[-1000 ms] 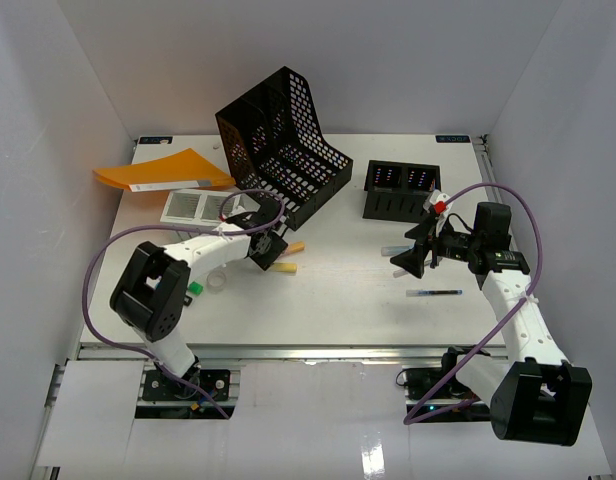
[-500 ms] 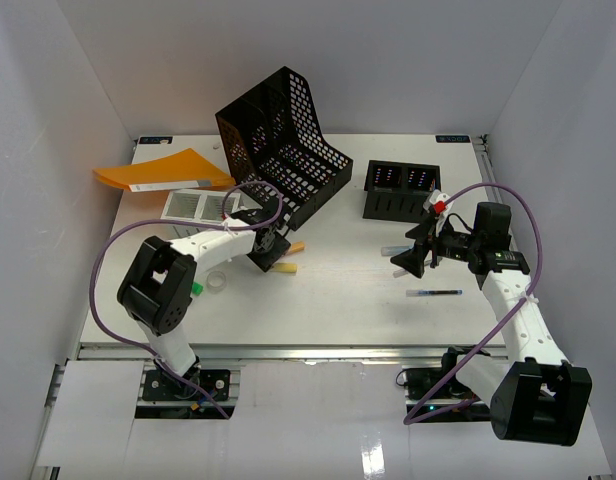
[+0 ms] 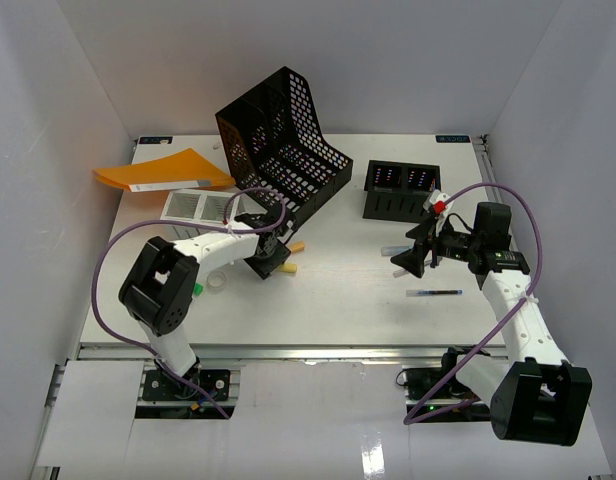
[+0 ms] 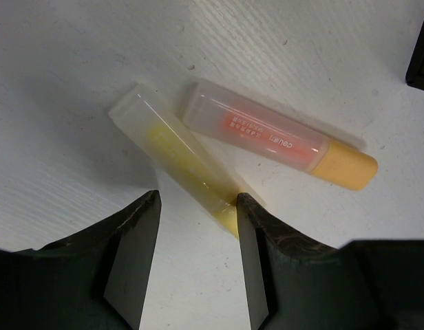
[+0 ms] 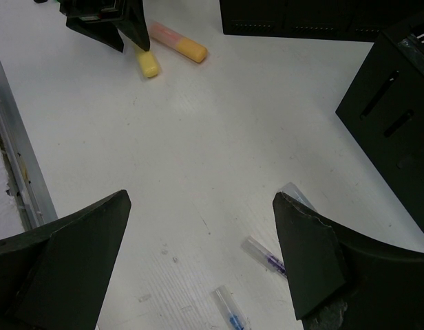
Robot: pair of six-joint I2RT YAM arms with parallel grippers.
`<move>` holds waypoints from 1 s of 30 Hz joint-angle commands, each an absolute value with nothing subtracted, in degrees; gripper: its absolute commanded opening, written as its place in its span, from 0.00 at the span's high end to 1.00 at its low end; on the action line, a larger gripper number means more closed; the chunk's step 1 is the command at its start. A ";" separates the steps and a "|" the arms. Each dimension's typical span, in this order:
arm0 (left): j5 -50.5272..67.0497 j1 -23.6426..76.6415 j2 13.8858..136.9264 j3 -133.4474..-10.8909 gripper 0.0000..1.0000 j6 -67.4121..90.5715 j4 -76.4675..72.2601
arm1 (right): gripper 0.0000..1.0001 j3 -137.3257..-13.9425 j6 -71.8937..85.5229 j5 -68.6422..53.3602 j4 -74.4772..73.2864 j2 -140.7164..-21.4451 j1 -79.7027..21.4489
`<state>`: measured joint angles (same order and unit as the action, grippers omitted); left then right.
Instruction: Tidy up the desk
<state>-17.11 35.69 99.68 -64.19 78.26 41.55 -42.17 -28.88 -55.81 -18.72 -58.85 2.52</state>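
Between the spread fingers of the left claw point(image 4: 197, 230) lies the near end of a yellow highlighter point(image 4: 171, 148), close to one finger and not yet pinched. An orange highlighter point(image 4: 267, 134) lies just beside it on the white worktop point(image 4: 74, 55). The step in hand looks like picking up the yellow one, so the claw needs to centre on the barrel and close. The right claw point(image 5: 202, 206) hangs spread above loose pens point(image 5: 266, 256), near a black organizer point(image 3: 400, 190).

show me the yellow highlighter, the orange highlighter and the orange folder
yellow highlighter point(image 4: 179, 157): left wrist view, middle of its barrel
orange highlighter point(image 4: 257, 132): left wrist view, labelled part of its barrel
orange folder point(image 3: 168, 168): top external view, centre of its cover
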 commanded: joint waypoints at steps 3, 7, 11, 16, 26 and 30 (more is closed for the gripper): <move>-17.89 35.51 103.25 -65.55 0.41 80.16 43.33 | 0.09 -41.92 -29.09 -56.12 -17.67 -57.75 2.46; -17.70 35.51 104.59 -66.08 0.43 79.82 43.51 | 0.09 -41.92 -29.18 -55.93 -17.67 -57.48 2.46; -18.45 35.77 103.37 -64.59 0.45 79.28 43.51 | 0.09 -41.92 -29.18 -56.16 -17.67 -57.40 2.46; -23.75 38.51 101.45 -64.84 0.51 77.01 45.14 | 0.09 -41.92 -29.18 -56.07 -17.67 -57.42 2.46; -32.36 44.49 100.35 -66.30 0.72 74.45 50.12 | 0.09 -41.84 -29.12 -56.13 -17.58 -57.66 2.46; -35.08 47.29 98.72 -65.89 0.84 72.77 50.52 | 0.09 -41.84 -29.18 -56.18 -17.51 -57.66 2.46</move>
<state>-29.72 44.67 102.93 -65.98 74.72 48.74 -42.15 -28.89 -55.59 -18.72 -58.43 2.52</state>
